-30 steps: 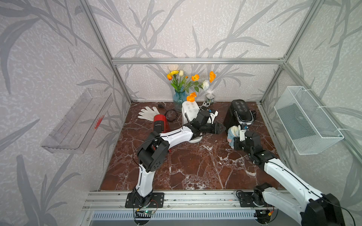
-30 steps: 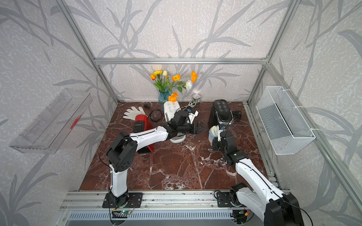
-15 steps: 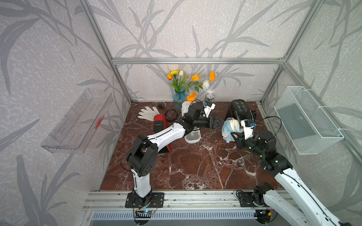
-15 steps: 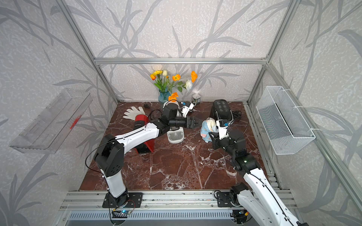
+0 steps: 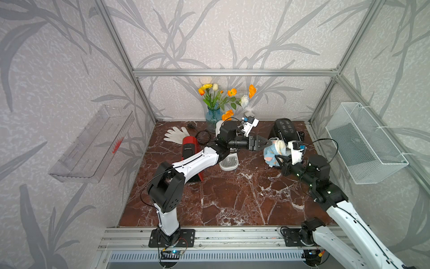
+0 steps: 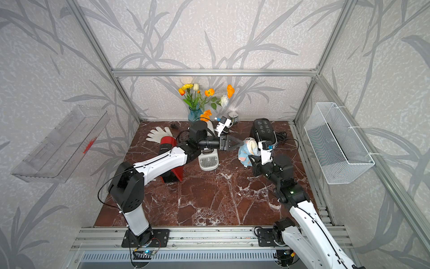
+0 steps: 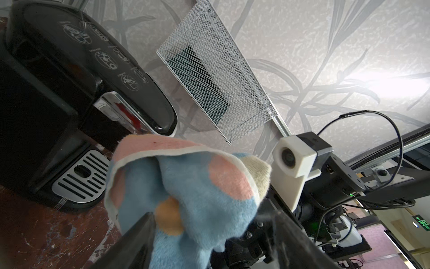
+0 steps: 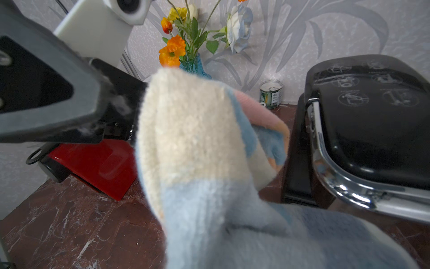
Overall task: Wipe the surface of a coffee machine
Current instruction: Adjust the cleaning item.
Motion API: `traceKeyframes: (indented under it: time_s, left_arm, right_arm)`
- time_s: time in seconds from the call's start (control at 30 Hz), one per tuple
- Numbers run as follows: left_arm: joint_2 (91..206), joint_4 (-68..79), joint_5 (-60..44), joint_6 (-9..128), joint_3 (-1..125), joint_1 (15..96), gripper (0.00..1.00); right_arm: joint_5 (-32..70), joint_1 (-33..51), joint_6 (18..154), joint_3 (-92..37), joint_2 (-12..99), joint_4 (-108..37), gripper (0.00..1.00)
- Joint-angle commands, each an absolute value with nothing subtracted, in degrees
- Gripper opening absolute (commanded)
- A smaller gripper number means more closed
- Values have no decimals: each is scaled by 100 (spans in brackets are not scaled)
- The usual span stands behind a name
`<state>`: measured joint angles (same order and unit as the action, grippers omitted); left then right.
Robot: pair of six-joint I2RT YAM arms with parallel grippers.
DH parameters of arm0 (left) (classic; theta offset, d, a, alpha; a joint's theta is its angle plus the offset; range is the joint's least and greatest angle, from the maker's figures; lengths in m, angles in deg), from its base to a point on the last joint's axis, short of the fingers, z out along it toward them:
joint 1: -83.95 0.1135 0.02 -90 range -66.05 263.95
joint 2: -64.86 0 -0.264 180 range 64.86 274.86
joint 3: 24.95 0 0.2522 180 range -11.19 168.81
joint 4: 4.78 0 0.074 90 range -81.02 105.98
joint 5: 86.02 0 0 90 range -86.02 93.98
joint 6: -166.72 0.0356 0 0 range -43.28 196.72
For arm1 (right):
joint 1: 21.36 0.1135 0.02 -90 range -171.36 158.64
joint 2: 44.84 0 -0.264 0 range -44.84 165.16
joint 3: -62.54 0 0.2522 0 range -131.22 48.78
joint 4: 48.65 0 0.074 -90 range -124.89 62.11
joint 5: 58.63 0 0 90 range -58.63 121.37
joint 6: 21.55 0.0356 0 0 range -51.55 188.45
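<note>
The black coffee machine [image 5: 285, 129] is placed at about 1 o'clock on the table [image 5: 232, 198], near the back wall. The cloth [image 5: 273, 151] is held up just beside it, at its 7 o'clock, probably so that it can be pressed to the casing. The cloth is pinched from 5 o'clock by the right hand [image 5: 281, 161]. At 9 o'clock of the cloth the left hand [image 5: 264, 143] is spread, one finger on each side of the fabric. It is judged that the grip is meant for both hands.
</note>
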<state>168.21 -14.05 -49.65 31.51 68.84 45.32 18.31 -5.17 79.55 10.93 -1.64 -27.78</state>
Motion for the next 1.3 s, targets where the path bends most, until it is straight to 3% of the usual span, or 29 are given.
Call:
traceKeyframes:
  time_s: [0.0,0.23,0.7,0.97,1.07,1.13,1.27]
  left_arm:
    - [16643,-1755,-5196,3005,6863,4476,79]
    - [16870,-367,-4900,3900,7427,4191,80]
    - [17663,-1568,-5236,2626,7875,4097,80]
    - [17951,-1458,-5370,2562,8304,3931,75]
    - [18063,-1398,-5465,2574,8445,3869,62]
    - [18139,-1392,-5515,2538,8536,3860,38]
    - [18250,-1614,-5579,2321,8623,3857,14]
  right_arm:
    - [1915,-719,8156,1067,-160,-2936,0]
    - [1457,-799,8292,983,-169,-3279,0]
    - [151,-800,9024,1402,129,-4885,0]
    - [214,-826,8986,1547,212,-5131,0]
    - [295,-850,9043,1591,281,-5338,0]
    - [292,-902,9075,1588,344,-5378,0]
    - [333,-1022,9151,1647,368,-5422,0]
